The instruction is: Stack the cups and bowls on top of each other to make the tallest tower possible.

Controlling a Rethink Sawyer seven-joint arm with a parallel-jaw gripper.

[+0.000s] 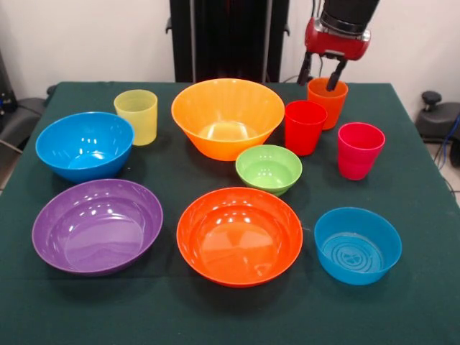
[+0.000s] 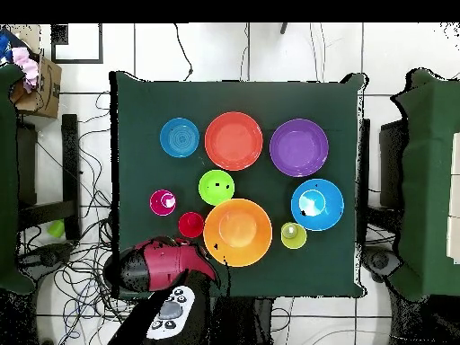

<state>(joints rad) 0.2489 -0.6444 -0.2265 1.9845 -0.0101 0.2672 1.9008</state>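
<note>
My gripper (image 1: 320, 73) is open at the table's far right, over the orange cup (image 1: 327, 102). One finger (image 1: 336, 75) dips inside the cup's mouth, the other hangs just outside its left rim. The red cup (image 1: 305, 126) and the magenta-pink cup (image 1: 359, 149) stand upright next to it. The yellow cup (image 1: 136, 116) stands far left. The large yellow-orange bowl (image 1: 227, 117), light green bowl (image 1: 269, 169), purple bowl (image 1: 97, 225), orange-red bowl (image 1: 239, 235) and two blue bowls (image 1: 84, 144) (image 1: 357, 244) sit apart, nothing stacked. In the overhead view my arm (image 2: 171, 262) hides the orange cup.
The green table (image 1: 215, 316) holds only the cups and bowls. The robot's black pedestal (image 1: 228, 36) stands behind the far edge. Cardboard boxes (image 2: 36, 81) and cables (image 2: 81, 260) lie on the floor around the table.
</note>
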